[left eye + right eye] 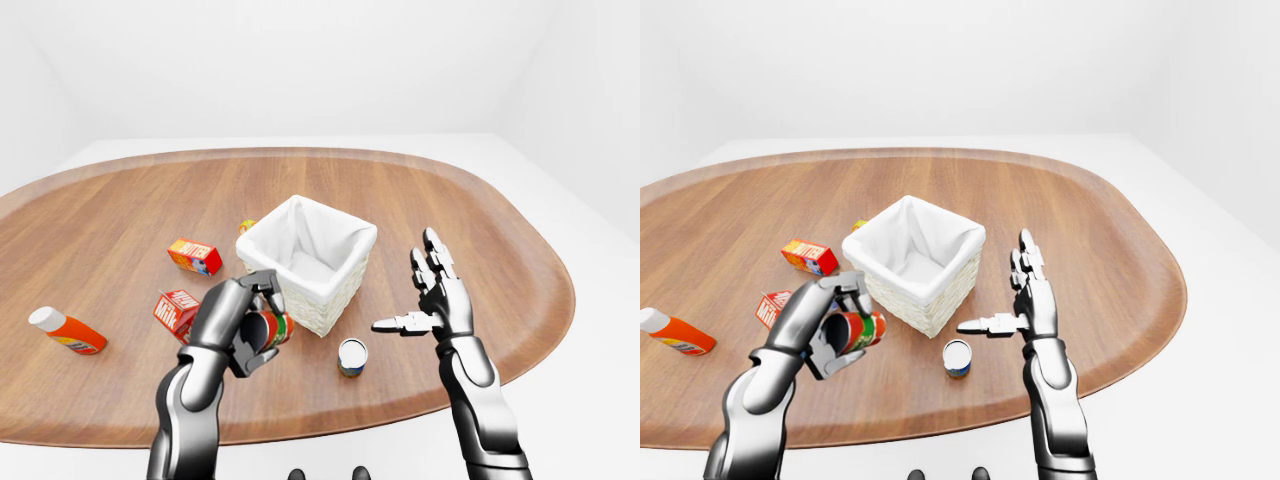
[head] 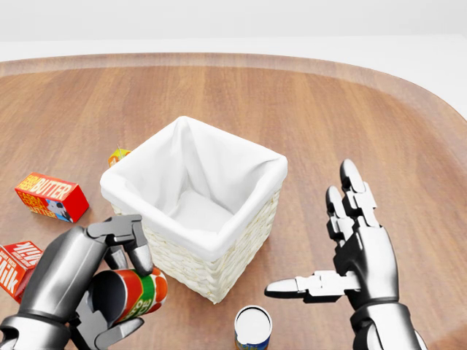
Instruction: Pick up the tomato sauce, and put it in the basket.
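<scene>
The left hand (image 2: pixel 80 288) wraps the rigid, smooth tomato sauce can (image 2: pixel 135 295) around its side, likely slippery, beside the basket (image 2: pixel 219 251).

light: bright, even, from above | shadows: we see none under the basket (image 2: pixel 219 270) on the table (image 2: pixel 365 109) | glare: none | focus: sharp edge to edge | distortion: none

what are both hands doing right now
Left hand: shut on the tomato sauce can, beside the basket.
Right hand: open, fingers spread, holding nothing.
</scene>
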Controlling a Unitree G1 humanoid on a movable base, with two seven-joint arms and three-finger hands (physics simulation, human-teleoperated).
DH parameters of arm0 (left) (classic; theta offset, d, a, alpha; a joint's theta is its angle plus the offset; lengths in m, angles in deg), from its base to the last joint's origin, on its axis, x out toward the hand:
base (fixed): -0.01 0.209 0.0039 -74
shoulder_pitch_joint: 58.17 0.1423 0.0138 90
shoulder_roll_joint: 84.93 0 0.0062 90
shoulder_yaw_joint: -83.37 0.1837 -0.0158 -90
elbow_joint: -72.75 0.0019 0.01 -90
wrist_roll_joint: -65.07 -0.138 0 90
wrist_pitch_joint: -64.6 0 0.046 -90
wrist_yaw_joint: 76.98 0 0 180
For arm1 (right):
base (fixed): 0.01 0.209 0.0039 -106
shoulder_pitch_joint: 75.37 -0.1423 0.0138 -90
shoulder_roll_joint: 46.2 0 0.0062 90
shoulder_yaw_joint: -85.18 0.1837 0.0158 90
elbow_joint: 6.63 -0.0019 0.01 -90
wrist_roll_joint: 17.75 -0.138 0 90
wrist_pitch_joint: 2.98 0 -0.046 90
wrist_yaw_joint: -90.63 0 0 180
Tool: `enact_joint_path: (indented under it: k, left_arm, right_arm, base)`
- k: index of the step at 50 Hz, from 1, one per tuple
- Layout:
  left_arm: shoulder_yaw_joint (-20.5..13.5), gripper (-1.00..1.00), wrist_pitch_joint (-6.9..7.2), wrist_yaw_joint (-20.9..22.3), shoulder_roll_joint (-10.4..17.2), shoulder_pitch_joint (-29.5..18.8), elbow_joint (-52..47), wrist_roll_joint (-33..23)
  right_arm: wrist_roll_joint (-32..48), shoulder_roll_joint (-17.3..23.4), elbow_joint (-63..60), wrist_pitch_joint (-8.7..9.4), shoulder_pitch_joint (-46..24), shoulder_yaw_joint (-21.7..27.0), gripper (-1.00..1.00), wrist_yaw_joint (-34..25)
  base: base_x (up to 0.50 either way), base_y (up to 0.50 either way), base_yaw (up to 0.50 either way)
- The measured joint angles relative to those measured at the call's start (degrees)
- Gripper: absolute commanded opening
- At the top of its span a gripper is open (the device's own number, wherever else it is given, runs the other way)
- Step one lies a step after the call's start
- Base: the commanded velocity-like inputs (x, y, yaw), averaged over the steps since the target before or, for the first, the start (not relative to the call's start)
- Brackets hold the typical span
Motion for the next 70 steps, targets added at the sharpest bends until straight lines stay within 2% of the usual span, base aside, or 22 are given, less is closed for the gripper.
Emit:
enact_joint_path:
  k: [36,51,70]
  left_arm:
    - [-0.58,-1.0,0.0,8.28,0.14,-5.57,-12.24,-1.13]
    - [0.26,-1.0,0.0,10.2,0.4,-9.83,-13.14,-2.23]
    - [0.54,-1.0,0.0,12.18,1.49,-18.53,-10.01,-3.59]
  right_arm:
    - [0.17,-0.03,1.73,-0.19,-0.2,-0.13,1.0,-0.05]
    - [0.1,0.0,1.9,-0.1,-0.29,-0.06,1.0,-0.06]
    - [-0.01,0.06,2.5,-0.28,-0.58,0.12,1.0,-0.02]
  base:
    - [0.0,0.0,0.0]
    - [0.0,0.0,0.0]
    - [0.0,0.0,0.0]
